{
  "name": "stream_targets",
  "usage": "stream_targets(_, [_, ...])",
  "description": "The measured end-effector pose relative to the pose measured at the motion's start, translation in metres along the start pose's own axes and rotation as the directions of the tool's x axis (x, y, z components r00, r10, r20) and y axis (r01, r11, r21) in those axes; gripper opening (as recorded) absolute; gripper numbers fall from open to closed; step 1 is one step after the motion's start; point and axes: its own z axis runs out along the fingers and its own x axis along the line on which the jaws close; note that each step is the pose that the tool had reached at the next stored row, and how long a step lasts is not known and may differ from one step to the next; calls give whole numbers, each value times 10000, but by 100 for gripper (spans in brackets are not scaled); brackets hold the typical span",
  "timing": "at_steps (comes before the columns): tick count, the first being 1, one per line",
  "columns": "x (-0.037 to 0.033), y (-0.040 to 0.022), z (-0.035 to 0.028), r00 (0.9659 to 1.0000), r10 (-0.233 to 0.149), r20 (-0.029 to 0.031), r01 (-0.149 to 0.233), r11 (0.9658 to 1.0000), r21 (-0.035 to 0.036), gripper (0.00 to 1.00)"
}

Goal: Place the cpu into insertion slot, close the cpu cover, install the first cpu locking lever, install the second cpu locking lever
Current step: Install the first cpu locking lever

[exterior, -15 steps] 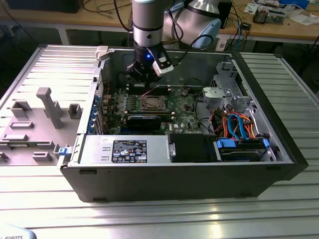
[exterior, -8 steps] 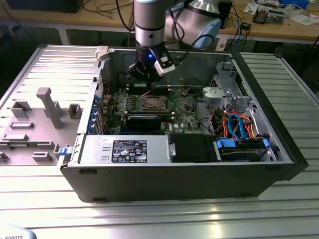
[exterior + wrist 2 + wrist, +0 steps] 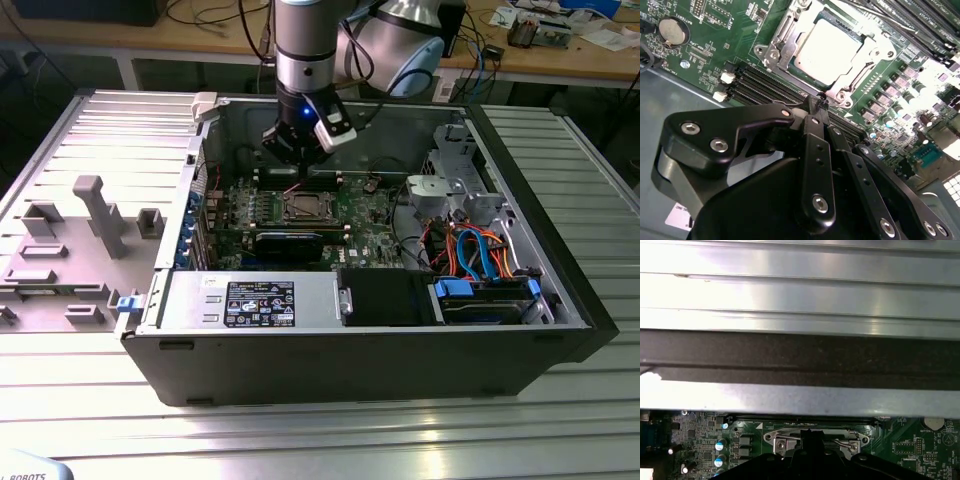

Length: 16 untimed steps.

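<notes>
Slatted table [image 3: 300, 430] bears an open case [image 3: 400, 365]; cpu [image 3: 827, 50] lies under its cover [image 3: 874, 52], gripper [image 3: 824, 102] just beside, jaws closed together.

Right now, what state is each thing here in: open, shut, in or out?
cpu: seated in the insertion slot.
cpu cover: folded down flat around the cpu.
gripper: shut, tips close to the cover's edge.
computer case: lying flat, side open.

bright overhead light. glare blows out the cpu [image 3: 827, 50] in the second wrist view, table slats [image 3: 790, 290] washed white in the first wrist view, case [image 3: 350, 350] interior shadowed.
</notes>
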Motion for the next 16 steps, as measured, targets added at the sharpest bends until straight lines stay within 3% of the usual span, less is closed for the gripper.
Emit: stream_targets(16, [-131,25,30,10000,2,0,-2,10000,1,11])
